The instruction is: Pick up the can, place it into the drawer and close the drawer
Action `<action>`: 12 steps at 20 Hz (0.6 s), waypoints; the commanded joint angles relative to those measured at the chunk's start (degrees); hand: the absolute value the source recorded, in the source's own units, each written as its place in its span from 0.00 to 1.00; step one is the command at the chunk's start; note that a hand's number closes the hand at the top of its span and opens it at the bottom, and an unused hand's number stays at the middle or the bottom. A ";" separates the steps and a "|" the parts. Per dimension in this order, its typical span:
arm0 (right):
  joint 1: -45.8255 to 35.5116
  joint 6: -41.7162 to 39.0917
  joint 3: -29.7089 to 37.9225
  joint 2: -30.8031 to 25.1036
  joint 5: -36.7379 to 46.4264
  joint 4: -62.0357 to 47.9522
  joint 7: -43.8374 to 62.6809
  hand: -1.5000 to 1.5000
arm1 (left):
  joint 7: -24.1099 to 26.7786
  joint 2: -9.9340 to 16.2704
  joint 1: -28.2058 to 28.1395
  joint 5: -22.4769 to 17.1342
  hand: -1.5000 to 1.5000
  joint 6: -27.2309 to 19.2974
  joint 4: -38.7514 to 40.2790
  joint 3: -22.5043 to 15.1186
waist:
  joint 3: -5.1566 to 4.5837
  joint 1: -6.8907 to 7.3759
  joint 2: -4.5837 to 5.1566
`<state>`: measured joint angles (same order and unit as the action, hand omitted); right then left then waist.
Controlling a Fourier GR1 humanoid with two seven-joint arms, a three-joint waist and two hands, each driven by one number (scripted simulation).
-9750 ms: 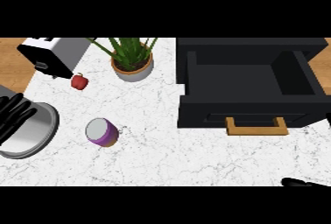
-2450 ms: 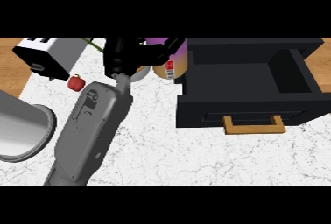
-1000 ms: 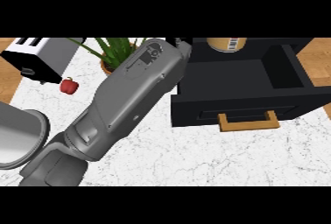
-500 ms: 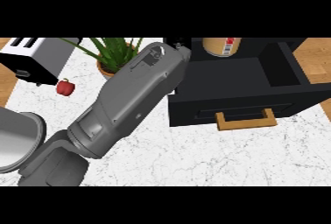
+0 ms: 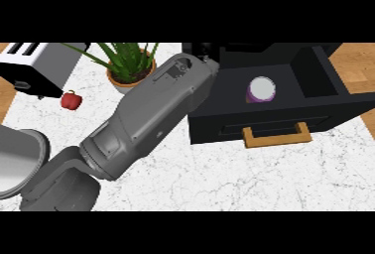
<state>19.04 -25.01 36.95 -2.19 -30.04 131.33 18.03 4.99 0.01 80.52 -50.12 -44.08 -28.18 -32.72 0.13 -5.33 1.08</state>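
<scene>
The purple-sided round can (image 5: 262,90) lies inside the open black drawer (image 5: 322,82), right of the left hand (image 5: 207,50), whose fingers' state I cannot tell.

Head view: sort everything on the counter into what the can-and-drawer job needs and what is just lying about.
Belongs to the job:
- can, lying inside the open drawer
- drawer, with its wooden handle
- left hand, at the drawer's back left corner

Just lying about:
- toaster
- potted plant
- red pepper
- metal pot
</scene>
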 commanded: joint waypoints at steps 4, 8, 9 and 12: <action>-2.62 1.41 -0.79 0.01 1.80 -0.92 0.25 0.00 | 5.00 -0.01 -0.99 -2.91 0.00 1.22 4.14 -0.55 | -0.02 -0.10 0.54; 0.47 0.43 0.54 -0.58 -1.57 2.61 1.80 0.00 | 5.90 -0.01 -1.13 -5.11 0.00 -0.02 3.77 -1.27 | -0.05 -0.63 0.21; -0.85 -0.01 0.81 -1.54 -0.58 -0.55 1.07 0.00 | 6.86 -0.01 -3.44 -5.49 0.00 -1.68 1.49 -3.58 | -0.02 -0.15 0.10; -1.92 -0.04 -1.05 0.49 2.40 1.23 -0.66 0.00 | 6.55 -0.01 -0.17 -6.90 0.00 -1.41 2.48 -2.83 | -0.01 -0.11 0.17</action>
<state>17.84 -24.49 36.62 -2.37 -29.52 132.19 18.67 10.37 0.00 79.22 -55.67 -45.35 -26.09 -35.29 0.11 -5.78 1.30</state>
